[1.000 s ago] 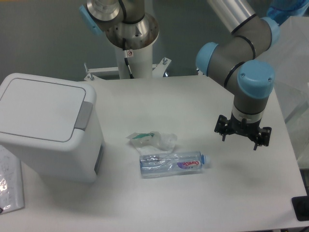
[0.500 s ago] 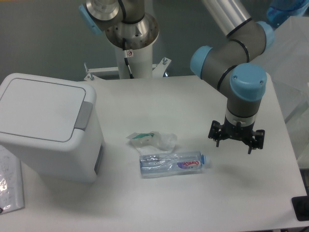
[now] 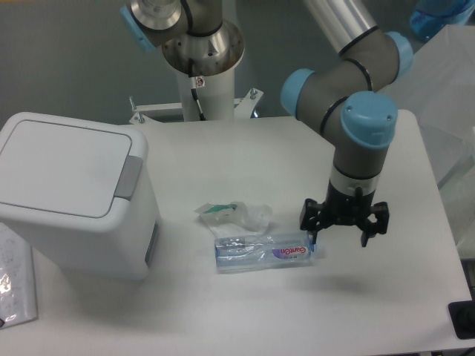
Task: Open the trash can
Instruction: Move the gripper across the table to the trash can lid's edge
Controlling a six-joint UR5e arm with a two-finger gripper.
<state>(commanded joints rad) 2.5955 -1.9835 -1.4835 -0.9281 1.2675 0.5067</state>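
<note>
The trash can (image 3: 74, 193), a large white boxy bin, stands at the table's left with its flat lid down and a grey push-button strip (image 3: 128, 177) on the lid's right edge. My gripper (image 3: 338, 231) hangs open over the table's right half, fingers pointing down, nothing between them. It is far to the right of the trash can, well above the table, to the right of the cap end of a plastic bottle.
A clear plastic bottle (image 3: 263, 251) with a purple label lies on its side mid-table. A crumpled clear wrapper (image 3: 234, 214) with a green bit lies just behind it. Papers in plastic (image 3: 15, 278) sit at the front left. A black object (image 3: 462, 320) is at the front right edge.
The arm has swung left and slightly toward the table's front, bringing the gripper from the right side closer to the bottle's cap end, still high above the table. Trash can, bottle and wrapper have not moved.
</note>
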